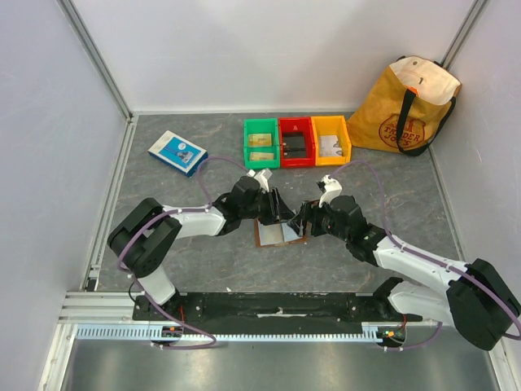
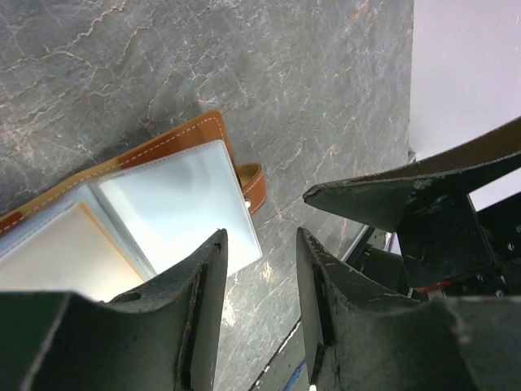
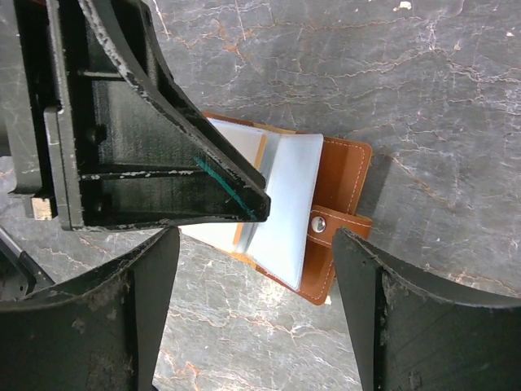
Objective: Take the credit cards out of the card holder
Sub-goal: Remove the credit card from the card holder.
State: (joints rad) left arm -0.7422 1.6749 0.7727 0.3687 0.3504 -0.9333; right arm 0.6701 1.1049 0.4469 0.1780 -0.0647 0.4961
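Two hands crowd the open card holder [image 1: 281,234] on our desk [image 1: 391,187]: left hand [image 2: 260,236], narrowly parted and empty, just over its sleeves; right hand [image 3: 256,244], spread wide and empty, straddles the clasp [image 3: 326,224] end.

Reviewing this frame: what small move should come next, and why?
Probably open the left gripper wider and ease it away, while the right gripper closes on the holder. The card holder lies open on the table, the card sits inside a clear sleeve, and both grippers are open, holding nothing. The right gripper straddles the holder's snap side and could steady it.
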